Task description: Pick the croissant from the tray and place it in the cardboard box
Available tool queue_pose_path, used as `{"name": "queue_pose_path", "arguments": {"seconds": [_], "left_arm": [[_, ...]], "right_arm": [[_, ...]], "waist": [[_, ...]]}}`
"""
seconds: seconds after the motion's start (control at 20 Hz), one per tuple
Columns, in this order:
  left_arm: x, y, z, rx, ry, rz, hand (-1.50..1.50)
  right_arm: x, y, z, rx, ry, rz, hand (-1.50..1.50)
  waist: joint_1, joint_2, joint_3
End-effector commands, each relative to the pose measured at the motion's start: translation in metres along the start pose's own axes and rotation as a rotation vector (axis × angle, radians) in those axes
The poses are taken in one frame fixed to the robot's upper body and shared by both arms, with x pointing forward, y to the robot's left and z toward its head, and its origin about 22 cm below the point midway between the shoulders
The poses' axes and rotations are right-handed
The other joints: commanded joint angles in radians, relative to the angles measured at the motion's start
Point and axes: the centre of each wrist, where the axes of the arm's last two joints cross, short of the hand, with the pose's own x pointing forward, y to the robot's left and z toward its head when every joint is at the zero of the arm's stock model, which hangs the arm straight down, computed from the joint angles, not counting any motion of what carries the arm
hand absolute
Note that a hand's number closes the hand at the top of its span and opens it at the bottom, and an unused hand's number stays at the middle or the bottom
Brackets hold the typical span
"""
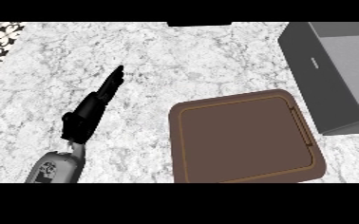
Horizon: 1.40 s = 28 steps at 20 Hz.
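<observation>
**Tray bare, croissant out of sight, left hand spread flat**

Nearest, by the counter's (175,61) front edge on the left, a grey forearm (52,168) comes in and carries the left hand (89,109). Its fingers lie straight and close together, pointing away toward the counter's middle, and they hold nothing. The right hand does not show at all.

Just right of it, at the front edge, sits the brown tray (175,142), square with rounded corners and a raised rim. Its floor is bare. No croissant can be seen on it or anywhere else on the counter.

Beyond the tray, at the counter's right edge, stands the grey box (316,76), open at the top. The part of its inside that shows holds nothing, and the rest runs out of view, so I cannot tell whether the croissant lies there.

At the far edge are a dark block (200,23) and, in the far-left corner, a patterned patch (8,33).

A croissant is probably light, soft and flaky, and would crush easily. I would take it across the thick middle rather than by the brittle tips, with fingers curled from both sides.
</observation>
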Motion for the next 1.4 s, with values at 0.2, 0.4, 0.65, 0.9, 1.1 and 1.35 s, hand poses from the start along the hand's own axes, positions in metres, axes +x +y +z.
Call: {"name": "queue_pose_path", "arguments": {"seconds": [0.2,0.4,0.65,0.9,1.1,1.35], "left_arm": [[0.001,-0.013,-0.009,-0.031,-0.027,-0.028,0.0],[0.0,-0.01,0.0,-0.039,-0.018,0.011,0.0],[0.008,-0.013,-0.006,-0.061,-0.023,-0.017,0.0],[0.011,-0.031,-0.022,-0.053,-0.031,-0.007,0.0],[0.017,-0.016,-0.017,-0.069,-0.039,-0.003,0.0],[0.012,-0.023,-0.025,-0.062,-0.016,-0.009,0.0]], "right_arm": [[-0.021,-0.055,0.001,-0.11,0.135,-0.034,1.5],[-0.014,-0.077,-0.014,-0.118,0.164,-0.008,1.5],[-0.028,-0.071,-0.065,-0.146,0.191,-0.039,1.5],[-0.051,-0.064,-0.079,-0.129,0.208,-0.083,1.5],[-0.049,-0.046,-0.12,-0.174,0.265,-0.042,1.5],[-0.073,-0.04,-0.138,-0.161,0.277,0.009,1.5]], "waist": [[0.037,0.008,0.001],[0.039,0.008,0.001],[0.06,0.011,0.001],[0.05,0.01,0.001],[0.073,0.014,0.001],[0.063,0.014,0.002]]}}
